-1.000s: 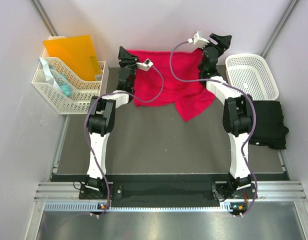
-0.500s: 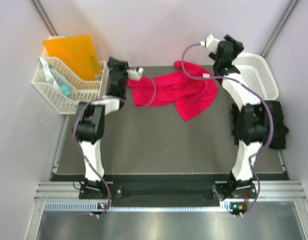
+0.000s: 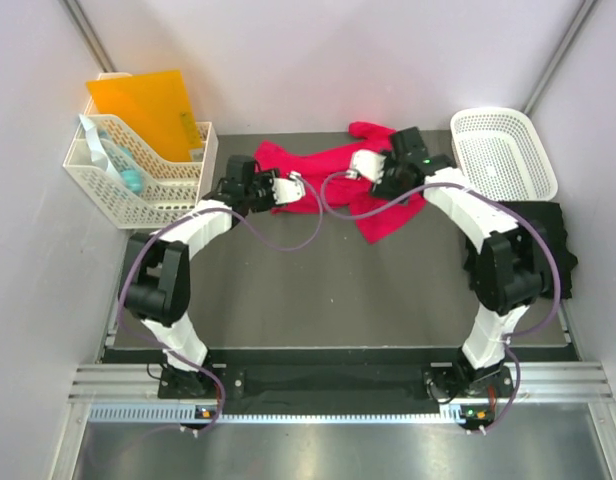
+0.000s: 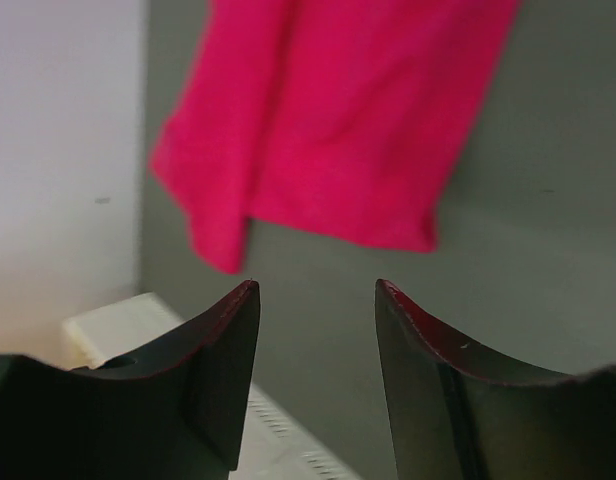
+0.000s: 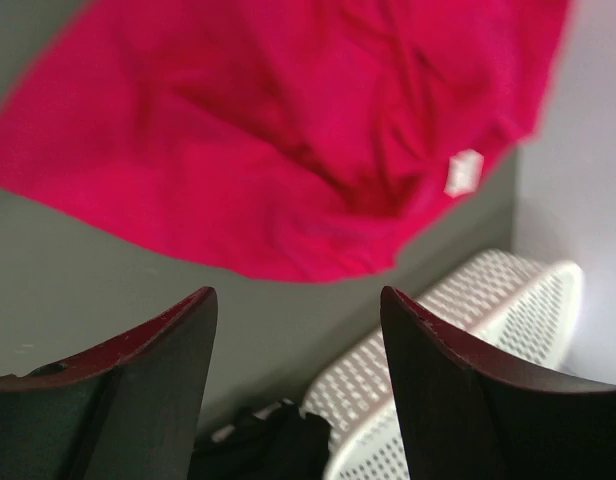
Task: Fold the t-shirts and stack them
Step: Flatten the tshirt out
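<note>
both arms are out over the bright pinkish-red cloth t-shirt [image 3: 388, 215], which lies bunched and skewed at the far middle of the dark grey desk [image 3: 318, 290], not flat. left end effector [image 4: 316, 290]: fingers apart, nothing between them, hanging over the desk at the shirt's left end. right end effector [image 5: 298, 295]: fingers also apart and empty, looking at the collar side, where the small white neck label [image 5: 464, 172] shows. the plain black cloth t-shirt [image 3: 558, 250] sits folded at the desk's right edge, just beside the white lattice plastic basket [image 3: 503, 150], and neither end effector is near it. my read: the step in hand is spreading the red one before any fold. to do it well i'd take two matching corners, shoulders or hem, not random bunches. pinch the very edge, low to the desk, one layer only if i can separate it. close both sides fully before lifting. then pull apart evenly and drag toward me so the shirt lands flat with bare desk around it. the label marks the neck, so i'd use it to set the fold axis. main risk is an uneven grab that twists the cloth.
</note>
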Robot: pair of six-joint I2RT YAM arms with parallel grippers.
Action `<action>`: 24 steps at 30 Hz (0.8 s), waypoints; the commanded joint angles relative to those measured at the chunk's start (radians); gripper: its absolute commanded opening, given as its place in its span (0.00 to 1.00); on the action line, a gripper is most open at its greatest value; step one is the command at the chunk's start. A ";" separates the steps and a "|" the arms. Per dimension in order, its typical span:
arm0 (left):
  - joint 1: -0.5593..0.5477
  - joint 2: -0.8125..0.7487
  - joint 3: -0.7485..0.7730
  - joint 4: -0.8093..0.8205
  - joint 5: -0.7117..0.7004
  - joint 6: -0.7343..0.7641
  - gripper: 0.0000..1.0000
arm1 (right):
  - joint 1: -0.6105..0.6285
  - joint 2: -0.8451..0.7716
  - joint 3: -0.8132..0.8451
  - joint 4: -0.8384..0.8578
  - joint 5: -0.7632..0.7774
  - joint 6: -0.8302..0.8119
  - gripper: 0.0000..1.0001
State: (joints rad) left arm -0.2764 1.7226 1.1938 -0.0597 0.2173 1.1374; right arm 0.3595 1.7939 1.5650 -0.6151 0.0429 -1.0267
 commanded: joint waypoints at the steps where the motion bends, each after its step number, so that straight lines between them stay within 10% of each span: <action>1: -0.017 0.054 0.026 -0.129 0.071 -0.106 0.55 | 0.065 0.039 -0.028 -0.061 -0.092 0.025 0.66; 24: -0.018 0.195 0.035 0.006 -0.031 -0.240 0.51 | 0.067 0.121 -0.100 -0.095 -0.170 0.042 0.61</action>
State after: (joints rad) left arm -0.2935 1.9121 1.1984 -0.1421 0.2169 0.9318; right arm 0.4290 1.9404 1.4853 -0.6731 -0.0593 -0.9661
